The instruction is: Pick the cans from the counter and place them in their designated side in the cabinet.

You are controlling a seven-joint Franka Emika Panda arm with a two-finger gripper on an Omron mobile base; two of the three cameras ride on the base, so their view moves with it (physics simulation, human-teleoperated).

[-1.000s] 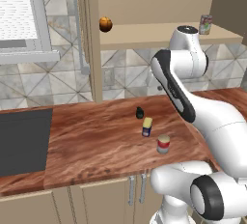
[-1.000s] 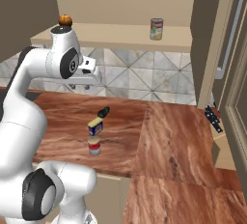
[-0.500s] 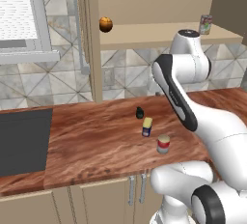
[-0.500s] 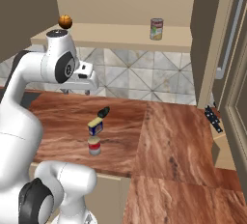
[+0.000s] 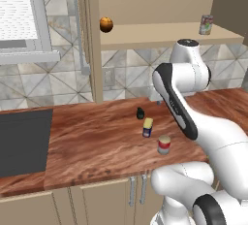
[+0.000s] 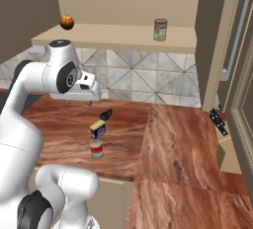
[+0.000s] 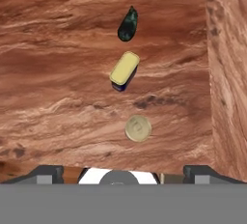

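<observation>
Two cans stand on the wood-grain counter [image 5: 92, 144]: a slim dark blue can with a yellow top [image 5: 147, 127] [image 6: 98, 129] [image 7: 124, 71], and a short red-labelled can [image 5: 164, 145] [image 6: 97, 149] [image 7: 138, 128] just in front of it. My gripper [image 6: 78, 102] [image 7: 123, 172] hangs over the counter high above the cans, pointing down, open and with nothing between its fingers. The tan cabinet's shelf board [image 5: 160, 32] [image 6: 118, 33] runs above the tiled wall, higher than the hand.
On the shelf stand a white-red-green labelled can [image 5: 207, 24] [image 6: 160, 29] and a round orange thing [image 5: 106, 24] [image 6: 66, 22]. A small dark blob [image 5: 140, 113] [image 7: 128, 25] lies behind the blue can. A dark panel [image 5: 19, 141] sits in the counter's left end.
The arm's upper joint has sunk a little and the hand sits lower over the counter. Both cans and the shelf items stay where they were.
</observation>
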